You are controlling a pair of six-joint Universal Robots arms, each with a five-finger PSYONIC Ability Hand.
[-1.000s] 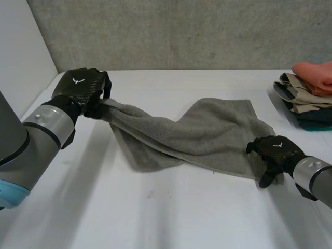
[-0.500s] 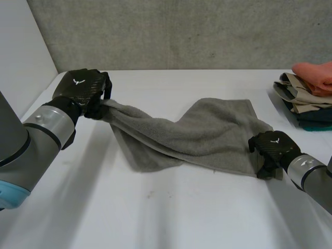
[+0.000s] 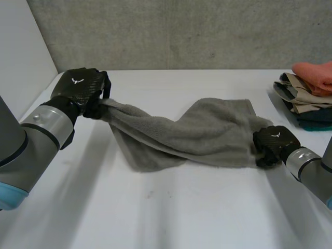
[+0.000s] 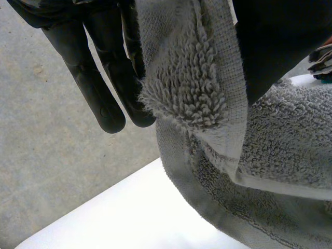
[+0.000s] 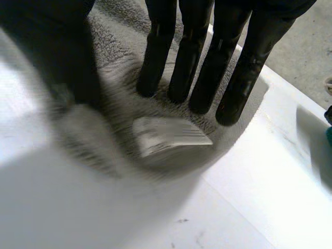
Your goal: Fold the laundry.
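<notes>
Right now my left hand (image 3: 80, 89) is clenched on one end of the grey towel (image 3: 207, 132), holding that end raised off the white tabletop (image 3: 171, 212) at the far left. In the left wrist view the cloth is bunched rather than held by a clean corner: looped terry pile and a flat woven hem band (image 4: 231, 109) are crushed together in the grip. My worry is that lifting from a wad like this twists the towel, so any fold comes out skewed.

From that hand the towel runs as a thick twisted rope down to the tabletop, then spreads into a rumpled sheet near the middle. It is soft and heavy-looking, and its fuzzy loops probably cling to each other, so I expect the roll to resist shaking flat.

At the towel's near right corner my right hand (image 3: 273, 144) pinches the cloth between thumb and straight fingers (image 5: 199, 78), with a small white label (image 5: 168, 136) under the palm. That hold looks shallow; a hard pull from the left could strip the corner out. Further right sits a pile of folded clothes (image 3: 306, 93), near enough that a wide swing might knock it.
</notes>
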